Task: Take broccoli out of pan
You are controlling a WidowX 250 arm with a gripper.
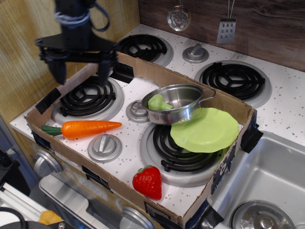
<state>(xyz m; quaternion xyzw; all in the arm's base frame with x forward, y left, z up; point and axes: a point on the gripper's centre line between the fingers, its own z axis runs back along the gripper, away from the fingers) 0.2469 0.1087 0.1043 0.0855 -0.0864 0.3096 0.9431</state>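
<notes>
We see the gripper [81, 71] spread wide above the burner [88, 98], broccoli [158, 102] in the pan [178, 102]; no readable writing.

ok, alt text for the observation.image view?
Broccoli sits in a steel pan on a toy stove inside a cardboard tray. The gripper hovers over the left burner, jaws wide open, near a carrot, strawberry and green plate.

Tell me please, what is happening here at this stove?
A robot arm is working over a toy stove. Its tool hangs open above the left burner, holding nothing. The broccoli lies in the pan, untouched, so taking it out is not yet done. A carrot, a strawberry and a plate lie nearby.
</notes>
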